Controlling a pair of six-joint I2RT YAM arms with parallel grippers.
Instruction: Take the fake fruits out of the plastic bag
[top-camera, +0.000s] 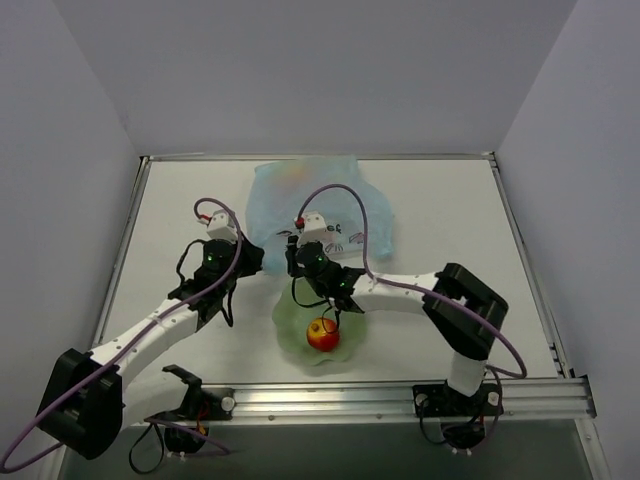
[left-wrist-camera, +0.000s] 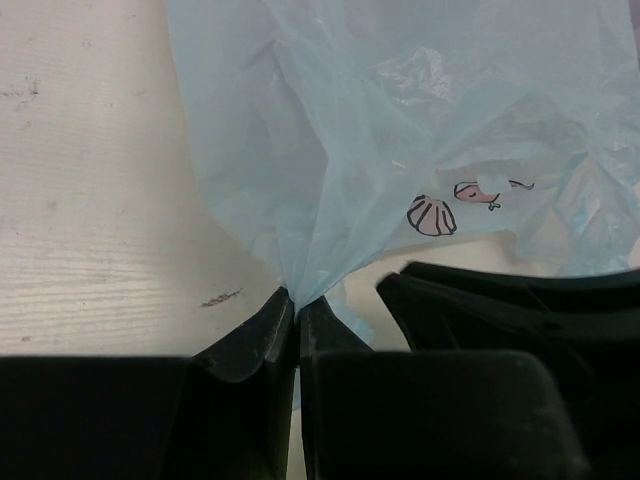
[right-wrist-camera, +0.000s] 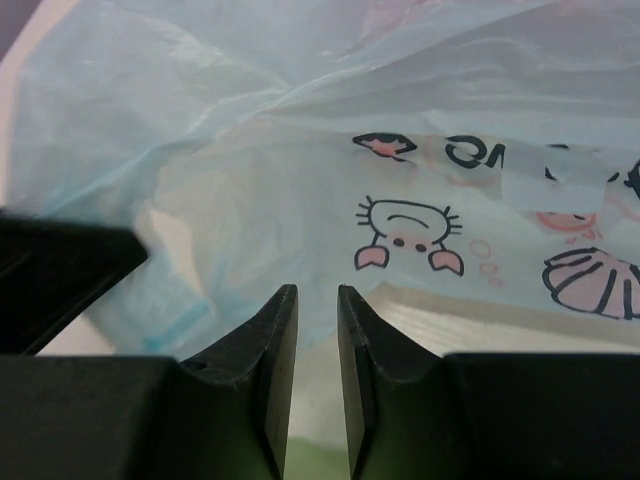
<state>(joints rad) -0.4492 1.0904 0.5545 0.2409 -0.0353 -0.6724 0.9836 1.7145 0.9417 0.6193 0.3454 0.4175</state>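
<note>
Done: one red apple (top-camera: 322, 334) in the green bowl (top-camera: 347, 352), lower centre of top view | Left: other fruits, I judge, inside plastic bag (top-camera: 320, 195), upper centre | my left gripper (left-wrist-camera: 297, 300) pinching the bag's edge | my right gripper (right-wrist-camera: 317, 295) a slit apart, empty

crumpled blue bag (top-camera: 300, 195); apple (top-camera: 322, 334) in bowl (top-camera: 289, 335)

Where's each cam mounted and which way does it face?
Top external: above, behind the bases, looking down at table, plastic bag, both arms.
Left wrist: on left arm, facing the bag; left gripper pinches its edge.
Right wrist: on right arm, facing the bag; right gripper slightly open.
Shared: both wrists show the bag's print.
</note>
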